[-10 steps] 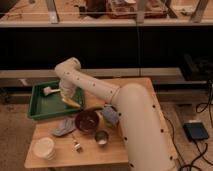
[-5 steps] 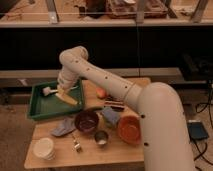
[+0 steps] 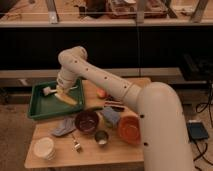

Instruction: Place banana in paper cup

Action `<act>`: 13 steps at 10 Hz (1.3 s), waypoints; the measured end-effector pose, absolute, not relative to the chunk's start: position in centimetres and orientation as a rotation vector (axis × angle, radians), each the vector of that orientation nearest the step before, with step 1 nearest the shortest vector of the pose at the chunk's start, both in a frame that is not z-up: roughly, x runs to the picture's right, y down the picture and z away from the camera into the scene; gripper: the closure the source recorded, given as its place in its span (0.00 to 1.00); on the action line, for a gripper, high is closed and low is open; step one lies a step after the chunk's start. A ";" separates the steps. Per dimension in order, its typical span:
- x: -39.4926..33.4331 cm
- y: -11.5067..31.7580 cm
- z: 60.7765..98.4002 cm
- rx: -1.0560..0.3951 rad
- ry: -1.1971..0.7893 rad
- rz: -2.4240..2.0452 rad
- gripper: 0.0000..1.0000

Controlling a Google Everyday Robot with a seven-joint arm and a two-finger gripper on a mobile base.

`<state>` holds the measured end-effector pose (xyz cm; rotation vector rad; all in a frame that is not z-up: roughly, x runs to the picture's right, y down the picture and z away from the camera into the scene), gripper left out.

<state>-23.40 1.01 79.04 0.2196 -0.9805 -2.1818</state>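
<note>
Losing the banana on the way is, I judge, the main risk: it hangs from the gripper above the green tray at the far left of the table, while the paper cup stands well apart from it at the near left corner, so a shallow or off-centre grip on the smooth little fruit could let it slip out during the carry. The gripper is above the tray, right at the banana's left end, clenched on the fruit. A second hazard is the clutter: a grey cloth, a dark bowl and a small metal cup sit near the cup's right, and a low swing could knock one of them or tip the light cup over. The tray's raised rim could also catch the banana if it is carried too low. The arm rises from the robot's bulky body at the near right, runs up and left across the table to a high bent elbow, then drops steeply so the wrist points almost straight down towards the tray.
</note>
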 end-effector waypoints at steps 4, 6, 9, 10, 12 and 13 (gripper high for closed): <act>-28.9 4.1 75.2 0.328 -1.124 -2.294 1.00; -33.2 7.2 71.4 0.395 -1.222 -2.372 1.00; -33.4 7.4 71.0 0.402 -1.233 -2.379 1.00; -33.6 7.5 70.9 0.404 -1.235 -2.380 1.00; -33.4 7.5 70.9 0.405 -1.235 -2.380 1.00; -33.6 7.6 70.5 0.422 -1.249 -2.387 1.00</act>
